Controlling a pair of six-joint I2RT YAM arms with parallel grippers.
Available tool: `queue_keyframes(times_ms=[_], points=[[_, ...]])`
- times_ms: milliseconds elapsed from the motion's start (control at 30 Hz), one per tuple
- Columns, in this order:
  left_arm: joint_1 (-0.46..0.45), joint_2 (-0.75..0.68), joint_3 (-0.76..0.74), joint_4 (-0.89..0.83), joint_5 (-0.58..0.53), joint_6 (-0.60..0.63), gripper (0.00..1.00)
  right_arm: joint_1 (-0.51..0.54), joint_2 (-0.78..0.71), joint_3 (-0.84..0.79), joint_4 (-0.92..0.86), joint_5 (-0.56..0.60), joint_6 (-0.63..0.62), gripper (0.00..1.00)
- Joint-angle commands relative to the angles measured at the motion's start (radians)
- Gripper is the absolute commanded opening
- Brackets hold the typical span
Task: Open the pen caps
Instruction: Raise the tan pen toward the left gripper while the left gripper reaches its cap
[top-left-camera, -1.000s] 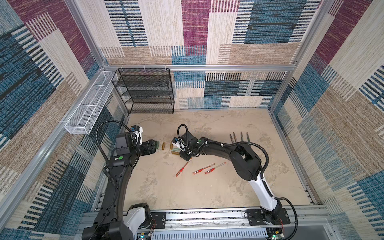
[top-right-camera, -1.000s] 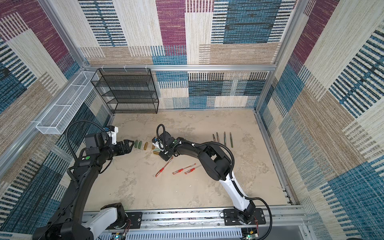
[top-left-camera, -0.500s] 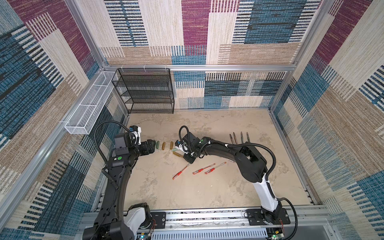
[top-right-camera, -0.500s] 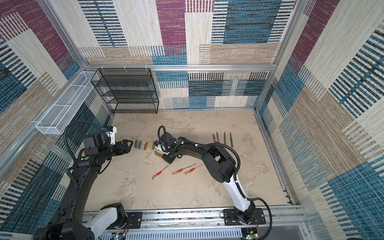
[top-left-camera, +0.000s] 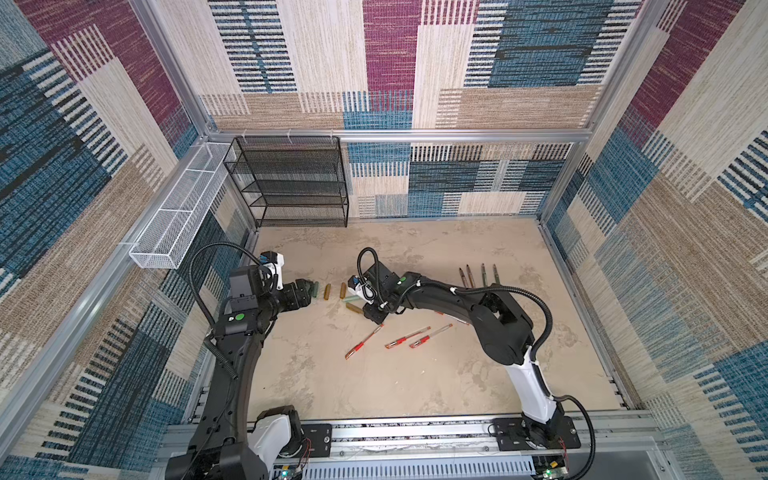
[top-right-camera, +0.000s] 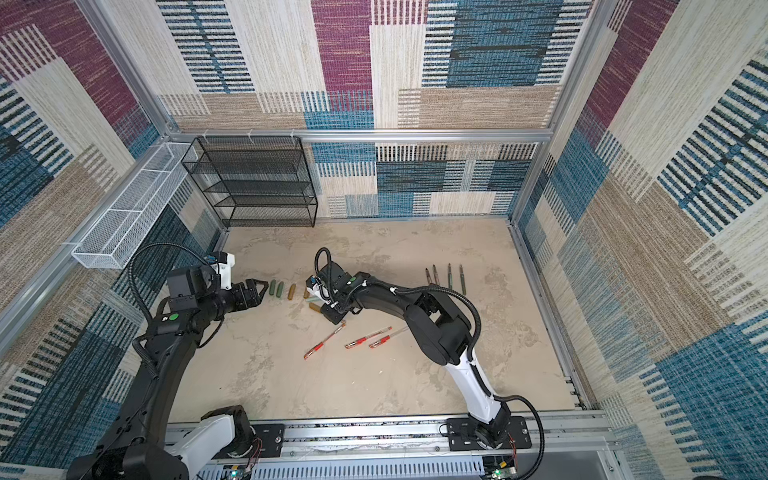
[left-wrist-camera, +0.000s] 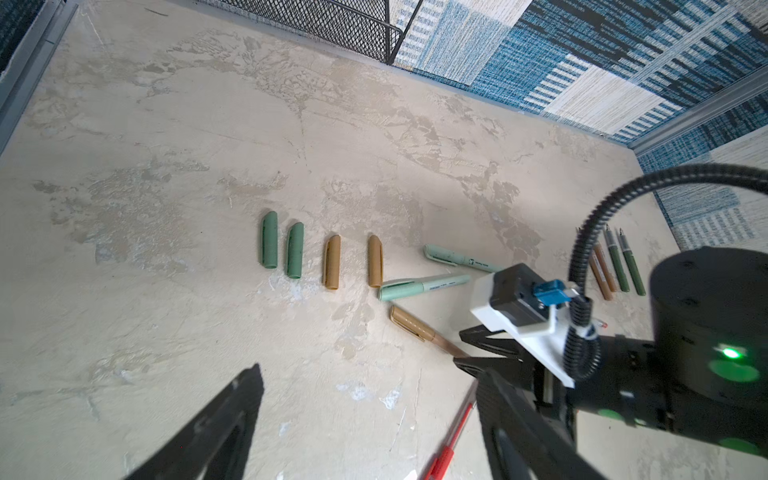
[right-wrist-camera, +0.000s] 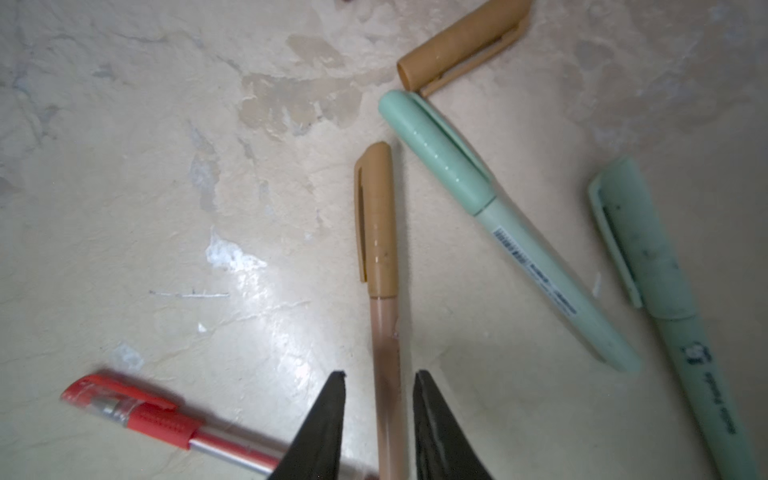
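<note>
Patchwork carpet walls box in the mottled beige desk (top-left-camera: 415, 386), and what has changed on it is small. Over the last second your right arm (top-left-camera: 457, 295) has drawn its jaws back a little and settled them over the barrel of the brown pen (right-wrist-camera: 384, 332). The nearest red pen (right-wrist-camera: 141, 415) has been nudged slightly aside along the way.

Your right jaws stand narrow, one on each side of that barrel. A sliver of desk shows between one of them and the pen, so I judge they bracket it and do not clamp it yet. The brown cap (right-wrist-camera: 376, 216) is on, pointing straight out ahead of the tips. Off to one side of them lie two mint pens (right-wrist-camera: 498, 224), both capped, and a loose brown cap (right-wrist-camera: 461, 45).

That reads as setting up a hold on the barrel so the cap can be pulled. Four caps (left-wrist-camera: 333, 262) lie off already, in a row just ahead of your left jaws. The brown, mint and red ones remain.

The right arm reaches across the middle, forearm low, wrist tipped down at the desk. Your left arm (top-left-camera: 245, 328) has not moved: elbow bent, jaws wide and empty, hovering above the desk, aimed at the row.
</note>
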Motion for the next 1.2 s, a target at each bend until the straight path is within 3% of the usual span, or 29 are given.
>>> queue_keyframes(times_ms=[0, 233, 400, 733, 900, 1167], points=[[0.001, -0.005, 0.009, 0.016, -0.001, -0.01, 0.84, 0.001, 0.026, 0.028, -0.025, 0.026, 0.003, 0.31], [0.003, -0.008, 0.007, 0.015, -0.002, -0.007, 0.84, 0.001, 0.083, 0.05, -0.043, 0.011, -0.017, 0.24], [0.003, -0.008, -0.003, 0.021, 0.001, -0.003, 0.84, 0.0, 0.08, 0.029, -0.05, 0.027, -0.032, 0.13], [0.004, -0.007, 0.002, 0.026, 0.023, -0.013, 0.84, -0.002, -0.058, -0.012, -0.025, 0.025, -0.018, 0.12], [0.004, -0.002, -0.002, 0.044, 0.125, -0.033, 0.84, -0.001, -0.156, -0.038, 0.05, -0.034, 0.076, 0.11], [0.001, 0.014, -0.045, 0.155, 0.351, -0.191, 0.83, 0.006, -0.346, -0.276, 0.431, -0.157, 0.326, 0.1]])
